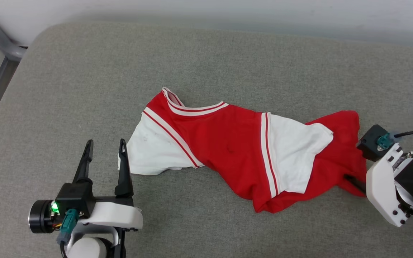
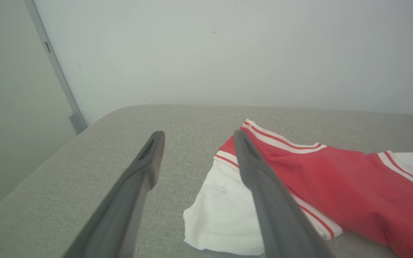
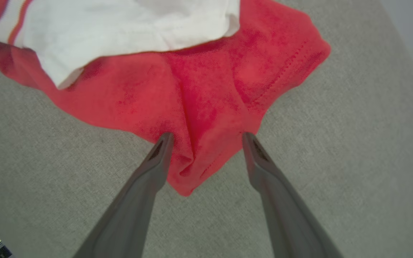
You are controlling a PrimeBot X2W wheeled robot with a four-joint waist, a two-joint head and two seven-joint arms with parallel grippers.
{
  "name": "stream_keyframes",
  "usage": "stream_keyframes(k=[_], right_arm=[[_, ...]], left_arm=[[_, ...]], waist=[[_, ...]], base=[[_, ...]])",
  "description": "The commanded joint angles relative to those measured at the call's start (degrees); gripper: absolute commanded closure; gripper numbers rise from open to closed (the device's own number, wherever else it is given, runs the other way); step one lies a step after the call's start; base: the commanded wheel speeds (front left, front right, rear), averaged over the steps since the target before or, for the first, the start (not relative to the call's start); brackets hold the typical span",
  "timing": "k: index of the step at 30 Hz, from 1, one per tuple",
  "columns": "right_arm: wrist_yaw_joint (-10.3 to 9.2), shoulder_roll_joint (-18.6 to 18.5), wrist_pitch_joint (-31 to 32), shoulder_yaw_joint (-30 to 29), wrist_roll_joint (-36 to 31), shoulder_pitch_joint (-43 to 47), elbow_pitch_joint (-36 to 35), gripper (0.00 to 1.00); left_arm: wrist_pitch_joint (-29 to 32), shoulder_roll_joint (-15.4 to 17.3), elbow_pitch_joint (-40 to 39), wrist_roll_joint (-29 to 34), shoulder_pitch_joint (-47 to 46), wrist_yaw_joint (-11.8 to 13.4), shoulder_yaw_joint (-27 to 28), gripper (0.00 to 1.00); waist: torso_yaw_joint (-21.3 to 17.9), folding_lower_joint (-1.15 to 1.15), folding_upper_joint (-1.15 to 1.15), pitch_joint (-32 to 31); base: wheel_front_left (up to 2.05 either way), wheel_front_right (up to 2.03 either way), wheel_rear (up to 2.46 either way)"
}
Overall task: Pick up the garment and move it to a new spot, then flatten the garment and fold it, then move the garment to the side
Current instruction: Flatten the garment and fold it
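Note:
The garment [image 1: 228, 136], red with white short sleeves and striped trim, lies crumpled and stretched left to right on a grey cushioned surface [image 1: 84, 71]. My left gripper [image 1: 106, 143] stands open at the lower left, its inner finger right beside the white left sleeve [image 2: 221, 211]. Nothing lies between the left fingers [image 2: 149, 161]. At the garment's [image 3: 199, 89] right end, my right gripper [image 3: 207, 138] is open. Its two fingers straddle a bunched red corner just above the cushion. Its white wrist housing [image 1: 384, 186] sits at the right edge and hides most of the fingers.
A pale wall [image 1: 228, 14] runs along the far side of the cushion. A grey metal frame [image 1: 5, 50] stands past the rounded far-left corner. Bare grey cushion stretches in front of and behind the garment.

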Motion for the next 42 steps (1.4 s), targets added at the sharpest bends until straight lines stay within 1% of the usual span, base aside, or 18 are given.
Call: stream_keyframes(k=[1, 4, 8, 12, 14, 15, 16, 21, 24, 29, 33, 36, 39, 42], right_arm=[[-0.08, 0.0, 0.3, 0.8, 0.0, -1.6, 0.4, 0.00], [-0.07, 1.2, 0.2, 3.7, 0.4, -2.4, 3.0, 0.00], [-0.06, 2.9, -0.7, 7.9, 0.8, -2.4, 9.4, 0.00], [-0.11, 4.2, -3.9, 10.6, 1.7, -2.0, 14.9, 0.00], [-0.11, 4.5, -6.6, 11.1, 1.5, -3.1, 15.9, 0.00], [-0.11, 4.7, -8.1, 11.2, 1.3, -3.7, 16.1, 0.57], [-0.11, 4.7, -9.6, 11.2, 1.4, -4.3, 16.1, 1.00], [-0.08, 3.6, -15.7, 9.1, 2.7, -6.1, 15.5, 1.00], [-0.08, 3.2, -17.6, 7.6, 3.6, -4.9, 14.5, 1.00], [-0.08, 0.5, -19.5, 2.5, 5.9, 2.2, 10.5, 1.00], [-0.08, -0.8, -19.7, -3.7, 6.7, 11.4, 8.1, 1.00], [-0.08, 0.0, -19.8, -9.5, 6.7, 19.2, 7.1, 1.00], [-0.08, 1.7, -19.6, -15.0, 5.4, 27.0, 6.8, 1.00], [-0.08, 5.1, -18.9, -20.3, 5.0, 34.0, 7.4, 1.00]], left_arm=[[-0.1, -0.5, -0.2, 0.6, -0.9, -0.5, 0.5, 0.00], [-0.1, -2.2, 0.0, 2.2, -1.8, -2.0, 1.4, 0.00], [-0.1, -4.0, 0.5, 3.7, -2.4, -3.7, 2.6, 0.00], [-0.1, -5.3, 1.1, 5.1, -2.1, -5.0, 3.9, 0.00], [-0.1, -5.8, 1.4, 5.5, -1.4, -5.4, 4.6, 0.00], [-0.1, -6.1, 1.5, 5.8, -1.0, -5.7, 4.9, 0.00], [-0.1, -6.2, 1.7, 6.0, -0.6, -5.9, 5.3, 0.00], [-0.1, -6.8, 2.5, 7.0, 0.1, -7.0, 6.5, 0.00], [-0.1, -7.0, 2.7, 7.4, 0.7, -7.3, 6.9, 0.00], [-0.1, -7.5, 3.3, 7.9, 2.5, -7.9, 7.8, 0.00], [-0.1, -7.9, 3.4, 8.2, 4.3, -8.3, 8.6, 0.00], [-0.1, -8.1, 3.3, 8.5, 5.2, -8.4, 9.0, 0.00], [-0.1, -8.1, 3.3, 8.7, 5.8, -8.8, 9.3, 0.00], [-0.1, -8.2, 3.3, 9.0, 5.8, -9.1, 9.5, 0.00]], waist=[[0.9, 0.00, -0.01, 1.4], [1.7, 0.00, -0.01, 2.9], [2.4, 0.00, -0.01, 4.0], [2.4, 0.00, -0.01, 3.9], [1.8, 0.00, -0.01, 3.5], [1.4, 0.00, -0.01, 3.2], [1.0, 0.00, -0.01, 2.8], [-1.0, 0.00, -0.01, 0.3], [-1.6, 0.00, -0.01, -1.0], [-3.0, 0.00, -0.01, -4.1], [-4.1, 0.00, -0.01, -5.7], [-4.7, 0.00, -0.01, -6.3], [-5.1, 0.00, -0.01, -6.6], [-5.2, 0.00, -0.01, -6.7]], base=[[0.00, 0.00, 0.00], [0.00, 0.00, 0.00], [0.00, 0.00, 0.00], [0.00, 0.00, 0.00], [0.00, 0.00, 0.00], [0.00, 0.00, 0.00], [0.00, 0.00, 0.00], [0.00, 0.00, 0.00], [0.00, 0.00, 0.00], [0.00, 0.00, 0.00], [0.00, 0.00, 0.00], [0.00, 0.00, 0.00], [0.00, 0.00, 0.00], [0.00, 0.00, 0.00]])
